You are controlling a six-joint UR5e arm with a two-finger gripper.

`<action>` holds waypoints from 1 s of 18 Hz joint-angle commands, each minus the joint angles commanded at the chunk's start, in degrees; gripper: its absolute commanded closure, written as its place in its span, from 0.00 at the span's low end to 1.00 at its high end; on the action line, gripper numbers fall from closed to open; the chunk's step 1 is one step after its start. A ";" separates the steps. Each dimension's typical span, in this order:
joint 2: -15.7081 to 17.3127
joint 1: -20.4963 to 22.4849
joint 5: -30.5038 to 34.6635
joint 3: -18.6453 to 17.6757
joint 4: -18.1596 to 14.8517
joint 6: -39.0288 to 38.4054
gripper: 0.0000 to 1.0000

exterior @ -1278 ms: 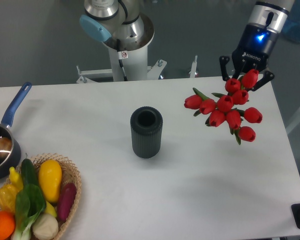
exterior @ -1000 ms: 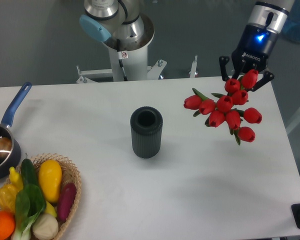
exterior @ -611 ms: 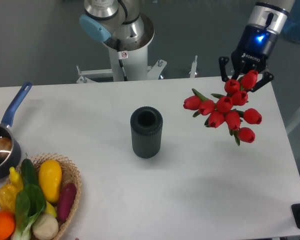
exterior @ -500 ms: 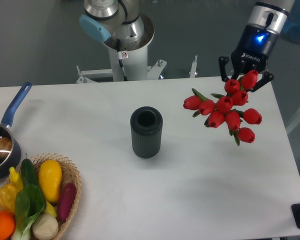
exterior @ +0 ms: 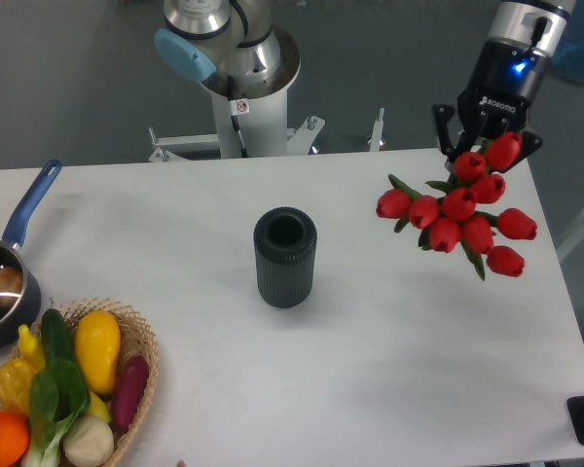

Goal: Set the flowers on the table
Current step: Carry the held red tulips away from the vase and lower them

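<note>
Above the table's far right corner, gripper pinching the flowers.

A robotics lab, plainly: bare white surface, grey floor behind, the arm's metal pedestal bolted at the far edge, staged props laid out.

"ROBOTIQ", seemingly, on the claw
</note>
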 joint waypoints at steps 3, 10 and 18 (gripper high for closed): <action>-0.09 0.00 2.19 0.09 0.27 -1.59 0.73; -1.32 -0.44 5.01 0.09 0.27 -1.59 0.73; -4.48 -2.19 14.57 0.09 0.53 -1.16 0.73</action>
